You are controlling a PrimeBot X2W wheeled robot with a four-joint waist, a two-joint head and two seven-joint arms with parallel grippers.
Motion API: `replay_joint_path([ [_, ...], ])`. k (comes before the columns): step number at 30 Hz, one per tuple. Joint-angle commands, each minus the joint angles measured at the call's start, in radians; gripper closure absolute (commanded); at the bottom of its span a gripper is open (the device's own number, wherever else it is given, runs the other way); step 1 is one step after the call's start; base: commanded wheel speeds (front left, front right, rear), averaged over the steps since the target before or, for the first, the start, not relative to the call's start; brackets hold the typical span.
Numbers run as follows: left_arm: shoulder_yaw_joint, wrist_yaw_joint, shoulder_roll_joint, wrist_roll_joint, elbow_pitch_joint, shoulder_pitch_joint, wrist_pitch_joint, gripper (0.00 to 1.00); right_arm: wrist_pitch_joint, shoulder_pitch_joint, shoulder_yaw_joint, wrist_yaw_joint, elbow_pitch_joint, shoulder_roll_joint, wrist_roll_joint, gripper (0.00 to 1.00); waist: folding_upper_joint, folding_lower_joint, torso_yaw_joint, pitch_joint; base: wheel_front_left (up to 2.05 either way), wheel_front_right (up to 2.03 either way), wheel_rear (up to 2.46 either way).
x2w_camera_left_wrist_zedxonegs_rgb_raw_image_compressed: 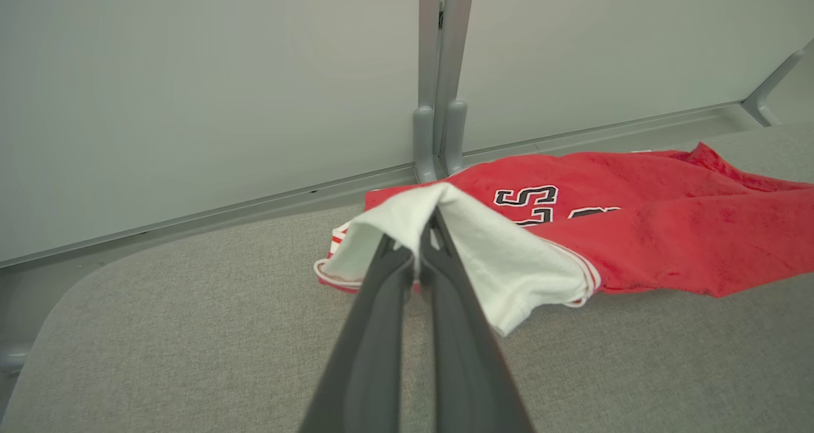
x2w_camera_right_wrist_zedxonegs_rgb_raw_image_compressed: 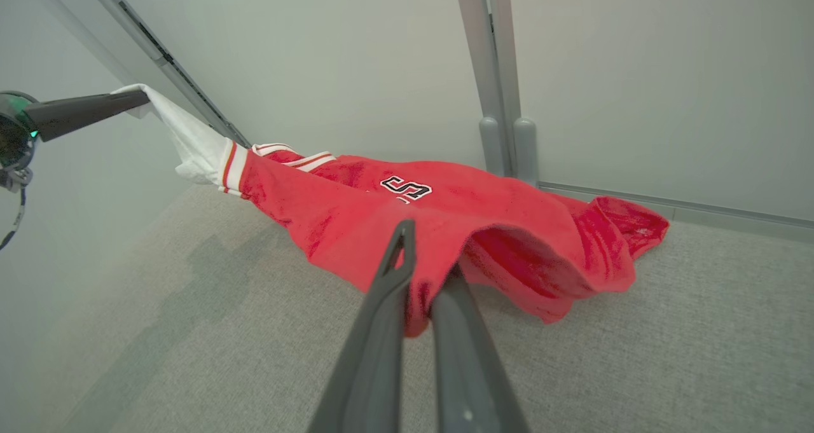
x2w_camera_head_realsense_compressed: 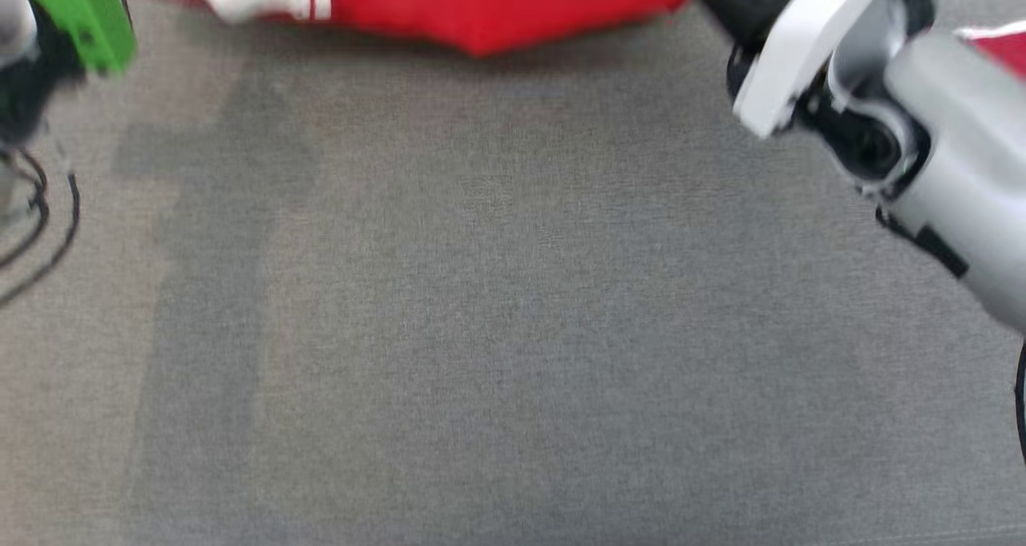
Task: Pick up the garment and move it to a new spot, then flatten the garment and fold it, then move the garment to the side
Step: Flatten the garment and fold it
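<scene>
Left gripper [x2w_camera_left_wrist_zedxonegs_rgb_raw_image_compressed: 420,248]: fingers pressed together, pinching the white sleeve [x2w_camera_left_wrist_zedxonegs_rgb_raw_image_compressed: 509,261] of the red jersey [x2w_camera_left_wrist_zedxonegs_rgb_raw_image_compressed: 668,229]; sleeve held above the surface, in front of the partition post [x2w_camera_left_wrist_zedxonegs_rgb_raw_image_compressed: 439,70].
Right gripper [x2w_camera_right_wrist_zedxonegs_rgb_raw_image_compressed: 427,264]: fingers closed on a red edge of the jersey, in front of the post; cloth drapes over the tips.
Jersey: black-and-white lettering; stretched between both grippers, far part bunched on the grey fabric surface [x2w_camera_right_wrist_zedxonegs_rgb_raw_image_compressed: 636,357] at the post's foot.
Head view: blurred.
</scene>
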Motion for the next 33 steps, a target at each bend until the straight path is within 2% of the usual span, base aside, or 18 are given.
replay_joint_path([
  [1,-0.02,-0.002,0.026,-0.025,-0.029,0.052,0.016,1.0,0.009,0.037,0.02,0.0,-0.016,-0.018,0.018,1.0,0.0,0.0,-0.015,-0.092,0.0,0.0,0.0],
  [8,-0.122,-0.002,0.16,-0.183,-0.224,0.309,0.164,1.0,0.059,0.216,0.148,0.0,-0.103,-0.092,0.094,1.0,0.0,0.0,-0.026,-0.226,0.0,0.0,0.0],
  [14,-0.19,0.012,0.255,-0.273,-0.371,0.481,0.307,1.0,0.118,0.339,0.208,0.0,-0.16,-0.162,0.15,1.0,0.0,0.0,-0.034,-0.315,0.0,0.0,0.0],
  [18,-0.229,0.051,0.319,-0.331,-0.505,0.582,0.389,1.0,0.16,0.411,0.227,0.0,-0.199,-0.214,0.174,1.0,0.0,0.0,-0.034,-0.358,0.0,0.0,0.0],
  [23,-0.27,0.126,0.413,-0.41,-0.711,0.695,0.479,1.0,0.224,0.496,0.24,0.0,-0.255,-0.295,0.191,1.0,0.0,0.0,-0.031,-0.397,0.0,0.0,0.0],
  [29,-0.284,0.214,0.526,-0.495,-0.917,0.78,0.528,1.0,0.299,0.574,0.245,0.0,-0.334,-0.39,0.232,1.0,0.0,0.0,-0.026,-0.412,0.0,0.0,0.0],
  [33,-0.277,0.249,0.568,-0.534,-0.992,0.803,0.535,1.0,0.352,0.598,0.246,0.0,-0.375,-0.432,0.259,1.0,0.0,0.0,-0.027,-0.409,0.0,0.0,0.0],
])
